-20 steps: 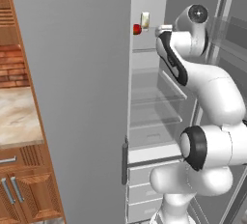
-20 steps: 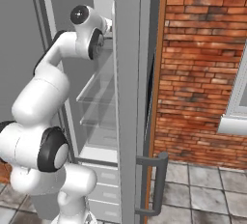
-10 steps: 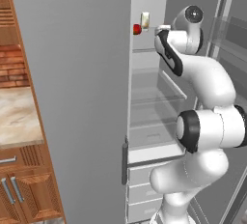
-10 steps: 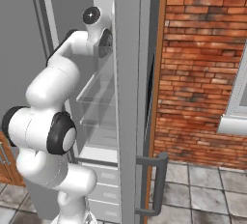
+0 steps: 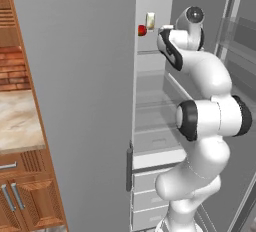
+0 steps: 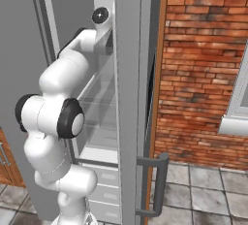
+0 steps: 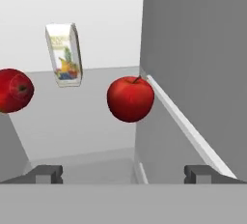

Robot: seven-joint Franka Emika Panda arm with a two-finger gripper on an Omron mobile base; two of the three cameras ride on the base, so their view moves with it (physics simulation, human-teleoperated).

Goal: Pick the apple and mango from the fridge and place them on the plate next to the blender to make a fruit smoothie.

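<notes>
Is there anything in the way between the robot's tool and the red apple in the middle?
No. In the hand view the open tool faces the small, round, glossy red apple with just bare white fridge shelf between them.

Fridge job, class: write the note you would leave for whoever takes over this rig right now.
Gripper: open, holding nothing, reaching into the open fridge at an upper shelf.
Apple: on that shelf, just ahead between the fingertips, untouched. A second red fruit and a juice carton sit further along the shelf.
Done: fridge open, arm lined up.
Left: grasp the apple, carry it to the plate, then fetch the mango.
</notes>
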